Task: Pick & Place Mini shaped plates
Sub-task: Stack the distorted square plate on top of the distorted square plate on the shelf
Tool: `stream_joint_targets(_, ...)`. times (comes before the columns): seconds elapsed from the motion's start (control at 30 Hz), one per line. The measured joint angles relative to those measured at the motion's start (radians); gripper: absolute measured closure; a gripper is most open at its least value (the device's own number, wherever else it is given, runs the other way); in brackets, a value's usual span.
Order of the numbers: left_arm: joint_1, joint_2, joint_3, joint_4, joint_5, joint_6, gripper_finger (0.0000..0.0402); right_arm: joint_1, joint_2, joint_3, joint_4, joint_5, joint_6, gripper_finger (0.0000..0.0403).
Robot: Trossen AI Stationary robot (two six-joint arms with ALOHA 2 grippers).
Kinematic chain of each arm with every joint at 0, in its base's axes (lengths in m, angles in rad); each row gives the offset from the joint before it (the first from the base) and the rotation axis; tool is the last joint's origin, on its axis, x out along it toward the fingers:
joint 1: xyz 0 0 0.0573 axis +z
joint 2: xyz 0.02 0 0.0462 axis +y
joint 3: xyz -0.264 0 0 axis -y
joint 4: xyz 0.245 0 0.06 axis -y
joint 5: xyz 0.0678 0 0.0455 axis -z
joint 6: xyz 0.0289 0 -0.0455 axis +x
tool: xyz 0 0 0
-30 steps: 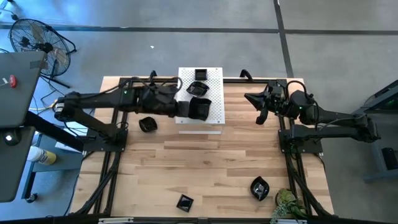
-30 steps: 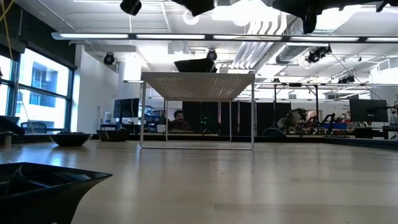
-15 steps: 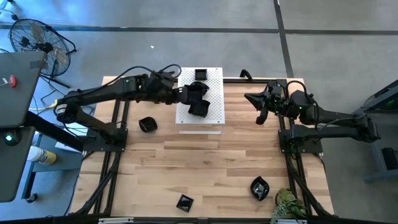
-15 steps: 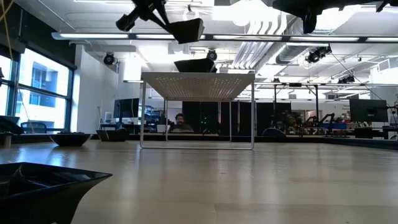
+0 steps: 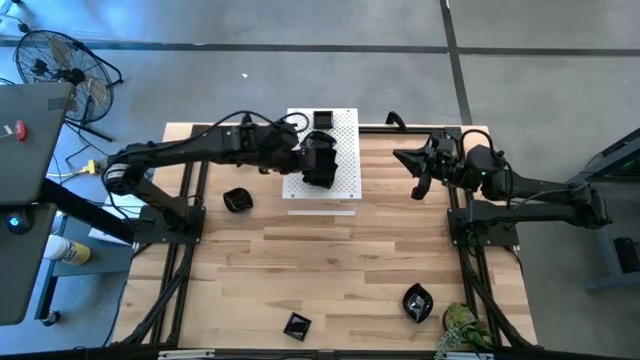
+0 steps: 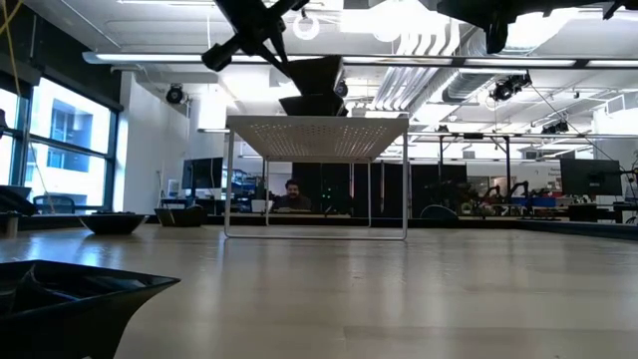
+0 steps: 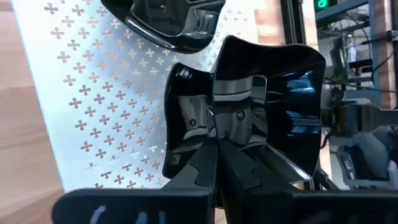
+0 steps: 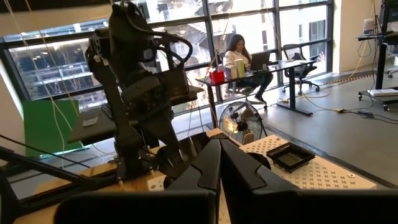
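Left wrist view alone shows fingers [image 7: 214,155] pinching plate [image 7: 249,118].

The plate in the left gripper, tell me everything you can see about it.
The plate is a glossy black dish with a roughly square, wavy outline and raised walls, looking like glazed ceramic or plastic; its surface mirrors the room. The left gripper holds it by one wall, fingers shut on the edge. It hangs above the white perforated board, close over another black plate lying there; whether they touch cannot be told.
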Motion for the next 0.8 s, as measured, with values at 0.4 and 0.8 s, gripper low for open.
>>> stream_joint_targets(0.4,0.000,0.039,-0.002,-0.030,0.012,0.009,0.0401,0.000,0.000,0.000,0.000,0.000,-0.001,0.0401)
stream_joint_targets(0.8,0.000,0.054,-0.001,-0.022,0.018,0.041,0.0387,0.000,0.000,0.000,-0.005,0.000,-0.001,0.0401)
